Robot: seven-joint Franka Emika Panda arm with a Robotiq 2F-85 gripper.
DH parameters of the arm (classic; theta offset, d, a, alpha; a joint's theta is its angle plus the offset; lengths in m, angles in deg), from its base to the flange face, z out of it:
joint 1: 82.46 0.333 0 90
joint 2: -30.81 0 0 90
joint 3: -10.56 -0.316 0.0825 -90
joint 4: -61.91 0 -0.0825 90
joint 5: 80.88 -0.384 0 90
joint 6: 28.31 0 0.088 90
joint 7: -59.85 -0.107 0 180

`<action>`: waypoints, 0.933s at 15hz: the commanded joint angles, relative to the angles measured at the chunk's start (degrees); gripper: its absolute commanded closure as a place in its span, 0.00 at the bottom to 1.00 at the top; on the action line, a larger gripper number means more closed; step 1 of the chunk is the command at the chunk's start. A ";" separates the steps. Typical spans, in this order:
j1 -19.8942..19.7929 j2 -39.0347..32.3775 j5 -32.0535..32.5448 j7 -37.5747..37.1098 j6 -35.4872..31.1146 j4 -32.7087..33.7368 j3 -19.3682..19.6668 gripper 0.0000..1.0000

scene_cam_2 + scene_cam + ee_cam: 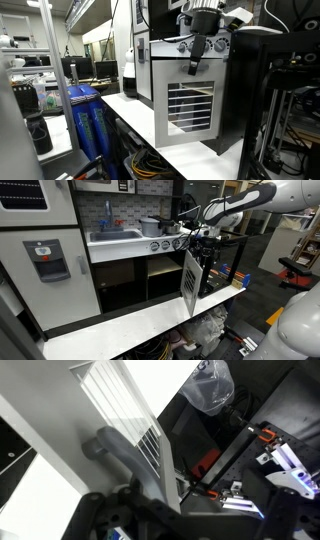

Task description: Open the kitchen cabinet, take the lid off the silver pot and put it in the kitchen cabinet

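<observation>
Far left in an exterior view stands the grey fridge door [45, 265], then the sink basin [115, 238] with its faucet [107, 220]. Just right of the basin, on the counter, sits the silver pot [150, 225]. The lid [150, 221] appears to be on top of it, though it is too small to be sure.

Below the counter the kitchen cabinet [165, 278] shows its dark interior. Its slatted door [190, 280] is only partly swung out towards the front, so I judge the opening step not yet done. Lifting the lid and stowing it are left.

The gripper [195, 68] hangs beside the door's outer face with jaws spread and nothing between them. In the wrist view the door handle [108, 448] lies ahead of it, apart from the fingers.

For room, the swung door bounds the opening on its right and juts over the white tabletop [120, 330]. The counter edge caps the opening from above. The way left to the pot looks open above the counter, and the faucet stands beyond the pot
</observation>
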 commanded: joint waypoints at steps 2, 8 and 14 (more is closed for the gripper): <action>-0.03 0.56 3.68 6.91 -0.28 0.50 -3.19 0.00; 0.43 0.89 6.45 10.75 -3.67 0.43 -5.86 0.00; 0.57 1.94 8.16 10.63 -4.73 -0.24 -7.17 0.00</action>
